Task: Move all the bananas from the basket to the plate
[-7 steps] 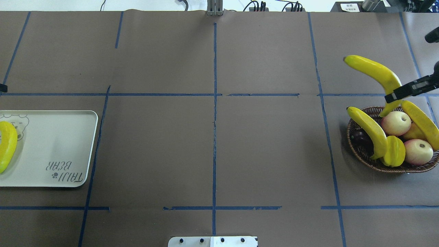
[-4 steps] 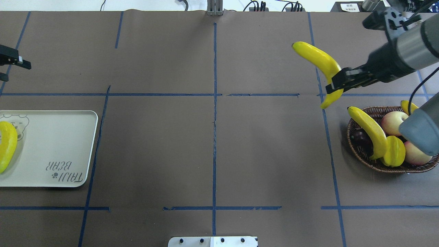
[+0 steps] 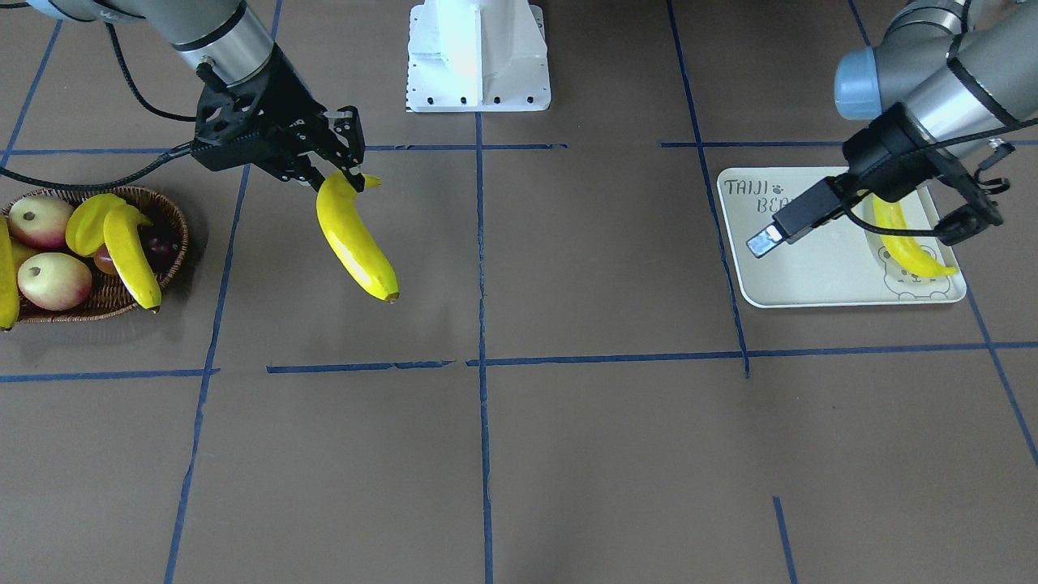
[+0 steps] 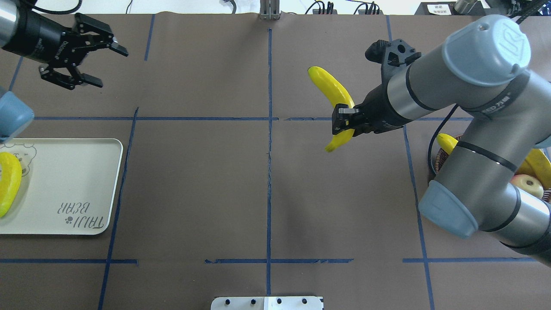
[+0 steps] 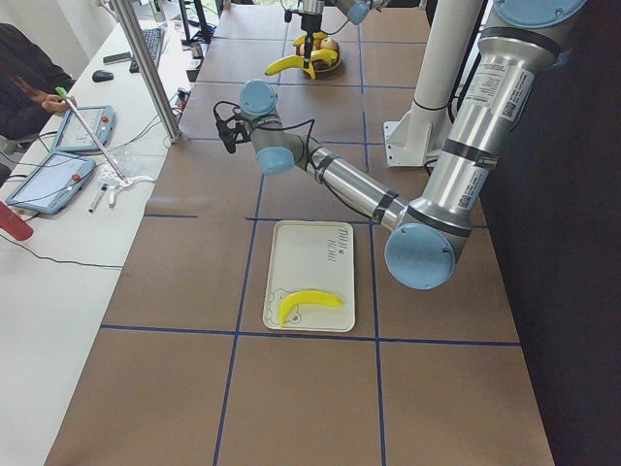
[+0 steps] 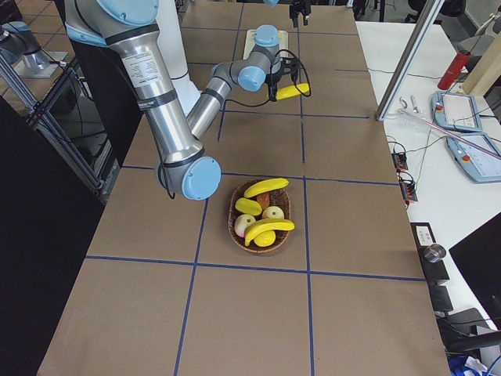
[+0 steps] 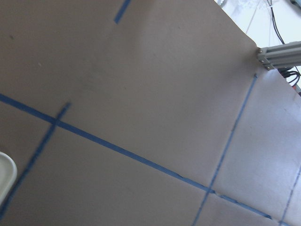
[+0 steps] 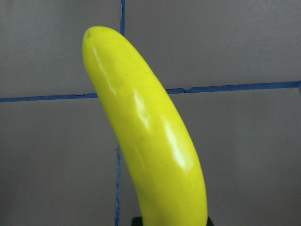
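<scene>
Has carried the held banana (image 4: 329,86) well clear of the basket (image 3: 89,310) since a moment ago, toward the worktop's (image 4: 193,181) centre line. Grips it near one end in the right gripper (image 4: 343,122), jaws shut on it. Has brought the left gripper (image 4: 107,66) further into the overhead view at the far left, jaws spread wide, gripping nothing. Leaves a second banana (image 4: 9,181) on the plate (image 4: 64,181), a third banana (image 6: 266,187) and a fourth banana (image 6: 268,227) in the basket.
</scene>
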### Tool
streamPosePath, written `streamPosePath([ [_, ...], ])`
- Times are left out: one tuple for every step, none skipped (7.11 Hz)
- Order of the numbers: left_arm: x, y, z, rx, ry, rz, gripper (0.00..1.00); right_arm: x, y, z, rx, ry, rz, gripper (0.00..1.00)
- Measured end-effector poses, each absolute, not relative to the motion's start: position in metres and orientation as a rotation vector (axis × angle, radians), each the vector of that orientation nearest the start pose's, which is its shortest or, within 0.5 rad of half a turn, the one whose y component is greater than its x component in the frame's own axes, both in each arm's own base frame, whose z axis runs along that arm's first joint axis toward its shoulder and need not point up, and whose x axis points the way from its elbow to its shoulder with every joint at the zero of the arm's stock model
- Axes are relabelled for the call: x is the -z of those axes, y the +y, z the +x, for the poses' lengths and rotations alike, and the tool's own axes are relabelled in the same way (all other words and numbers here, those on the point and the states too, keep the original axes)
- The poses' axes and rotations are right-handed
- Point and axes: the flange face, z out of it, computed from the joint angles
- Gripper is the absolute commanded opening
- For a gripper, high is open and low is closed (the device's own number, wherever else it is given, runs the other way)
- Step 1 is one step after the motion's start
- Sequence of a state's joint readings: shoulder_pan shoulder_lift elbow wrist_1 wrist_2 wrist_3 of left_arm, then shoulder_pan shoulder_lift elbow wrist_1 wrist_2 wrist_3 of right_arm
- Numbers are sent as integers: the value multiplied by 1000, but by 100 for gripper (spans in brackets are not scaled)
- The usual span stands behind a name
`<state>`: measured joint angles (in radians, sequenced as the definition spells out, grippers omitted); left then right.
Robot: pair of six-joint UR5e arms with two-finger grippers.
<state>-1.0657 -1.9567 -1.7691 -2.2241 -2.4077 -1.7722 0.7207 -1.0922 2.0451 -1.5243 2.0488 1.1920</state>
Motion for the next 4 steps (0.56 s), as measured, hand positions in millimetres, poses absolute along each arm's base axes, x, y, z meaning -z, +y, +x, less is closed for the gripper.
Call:
streamPosePath([
  [-233, -527, 265, 587, 1390, -204, 100, -167, -427, -364, -78, -1050, 135, 0],
  [-207, -516, 298, 610, 1412, -222, 100, -157, -424, -369, -85, -1050, 130, 0],
  [-185, -505, 327, 616, 1432, -231, 100, -151, -421, -374, -84, -1054, 128, 0],
  [-164, -496, 353, 615, 1453, -232, 100, -146, -416, -379, -77, -1058, 128, 0],
])
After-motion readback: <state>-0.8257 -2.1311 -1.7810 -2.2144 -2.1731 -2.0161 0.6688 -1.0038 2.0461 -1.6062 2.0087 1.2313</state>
